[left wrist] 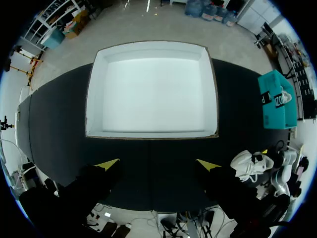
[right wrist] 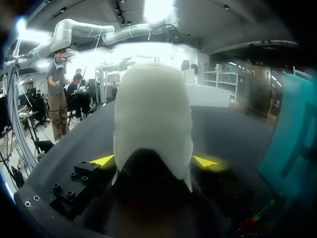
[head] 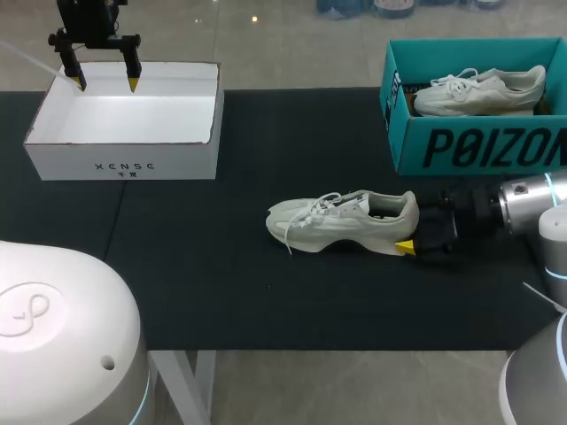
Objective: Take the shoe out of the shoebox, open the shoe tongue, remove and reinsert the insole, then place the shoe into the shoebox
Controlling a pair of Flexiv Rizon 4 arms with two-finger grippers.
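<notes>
The white lace-up sneaker (head: 341,221) is set on the black table (head: 221,292), its heel at 3 o'clock between the open jaws of the right pincer (right wrist: 153,159). The left pincer (head: 104,82) is held wide open and empty over the white cardboard box (head: 124,164) at 10 o'clock. The teal shoebox (head: 478,146) is seen at 1 o'clock.

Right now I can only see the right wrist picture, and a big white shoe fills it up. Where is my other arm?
Observer: Your left tool hangs open above the white box, well away from the shoe.
Operator: Is anything inside that box?
Observer: No. The left wrist view shows only its bare white inside.
Operator: What about the blue-green box beside me?
Observer: The teal box holds a second shoe, lying with its toe toward your left.
</notes>
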